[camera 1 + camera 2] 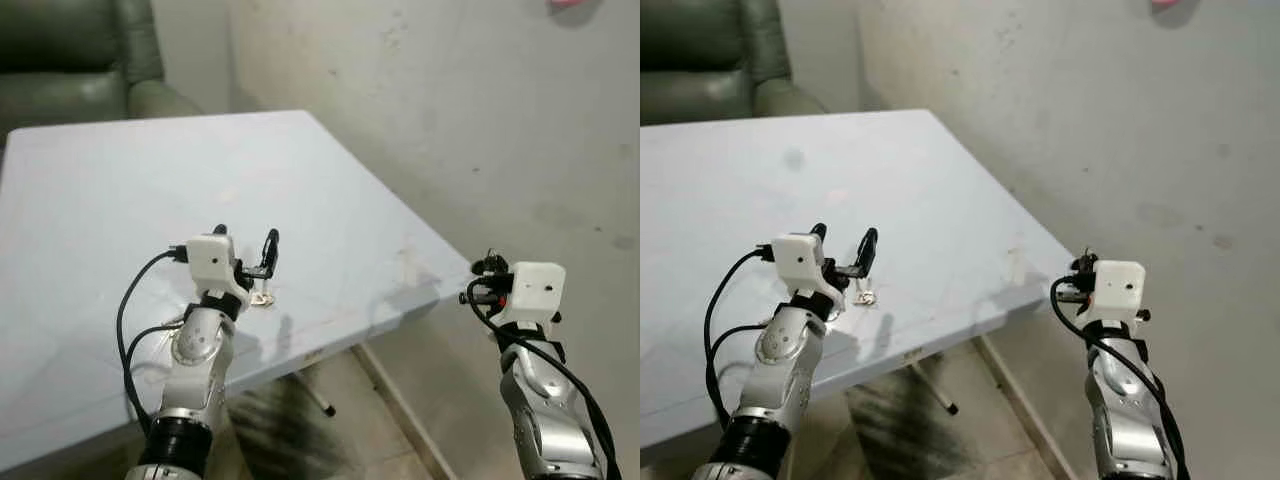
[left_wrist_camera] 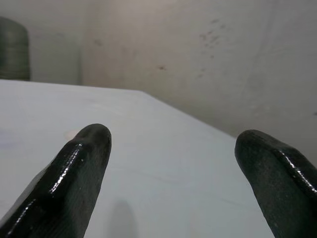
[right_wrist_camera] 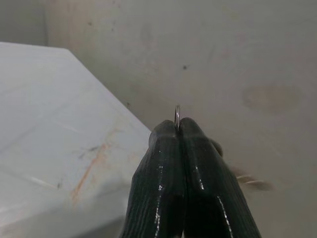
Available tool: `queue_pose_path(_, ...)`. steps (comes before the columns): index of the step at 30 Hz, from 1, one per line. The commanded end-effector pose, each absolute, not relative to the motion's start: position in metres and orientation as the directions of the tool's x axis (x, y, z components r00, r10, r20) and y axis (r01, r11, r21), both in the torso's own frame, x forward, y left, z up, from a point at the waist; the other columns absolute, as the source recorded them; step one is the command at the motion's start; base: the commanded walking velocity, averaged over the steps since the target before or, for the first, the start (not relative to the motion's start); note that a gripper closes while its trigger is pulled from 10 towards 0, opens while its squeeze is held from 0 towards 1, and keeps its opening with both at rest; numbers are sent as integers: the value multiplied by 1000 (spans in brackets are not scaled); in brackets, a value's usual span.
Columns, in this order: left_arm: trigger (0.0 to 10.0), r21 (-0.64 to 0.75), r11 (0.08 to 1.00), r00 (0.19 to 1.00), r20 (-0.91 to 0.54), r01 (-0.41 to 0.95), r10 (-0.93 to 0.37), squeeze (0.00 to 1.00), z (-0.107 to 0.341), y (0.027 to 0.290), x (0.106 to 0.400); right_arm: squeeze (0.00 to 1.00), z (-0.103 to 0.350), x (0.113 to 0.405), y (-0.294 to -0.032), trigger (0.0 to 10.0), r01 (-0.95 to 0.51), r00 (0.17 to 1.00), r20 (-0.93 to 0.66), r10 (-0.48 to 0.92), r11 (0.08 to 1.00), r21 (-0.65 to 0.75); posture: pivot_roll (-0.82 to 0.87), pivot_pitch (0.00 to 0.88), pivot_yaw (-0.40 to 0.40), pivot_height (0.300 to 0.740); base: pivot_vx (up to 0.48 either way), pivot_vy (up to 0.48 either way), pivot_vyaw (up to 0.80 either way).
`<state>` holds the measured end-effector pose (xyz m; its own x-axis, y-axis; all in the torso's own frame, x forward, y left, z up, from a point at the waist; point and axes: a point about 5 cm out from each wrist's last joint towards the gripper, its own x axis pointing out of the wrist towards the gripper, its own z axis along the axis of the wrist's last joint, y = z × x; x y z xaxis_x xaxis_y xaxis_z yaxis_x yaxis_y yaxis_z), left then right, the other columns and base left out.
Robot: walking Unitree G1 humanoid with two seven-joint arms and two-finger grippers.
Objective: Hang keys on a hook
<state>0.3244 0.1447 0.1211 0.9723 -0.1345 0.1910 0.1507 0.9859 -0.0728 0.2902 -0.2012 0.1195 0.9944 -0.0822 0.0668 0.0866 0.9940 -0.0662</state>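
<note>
Keys: ring pinched in right fingers, blades dangling free, clear of the worktop
Right gripper: fingers closed tight, aimed at wall, likely toward the hook
Left gripper: fingers wide apart, holding nothing, above small metal piece

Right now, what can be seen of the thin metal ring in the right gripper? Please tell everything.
The metal ring is thin, silvery, seen edge-on. Only a short arc shows above the tips of the right gripper, whose black fingers are shut on it. It is held in the air beside the table, facing the wall.
</note>
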Motion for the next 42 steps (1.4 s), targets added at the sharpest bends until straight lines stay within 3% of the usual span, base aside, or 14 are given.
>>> queue_pose_path(1,10000,-71,985,971,194,157,-141,0,123,141,325,0,125,290,-207,10000,106,991,84,-100,991,-78,0,22,-99,740,0,0,-625)
queue_pose_path(42,10000,-30,983,973,154,181,-175,0,122,145,321,0,115,280,-198,10000,145,988,63,-143,989,-32,18,69,-35,740,0,0,-623)
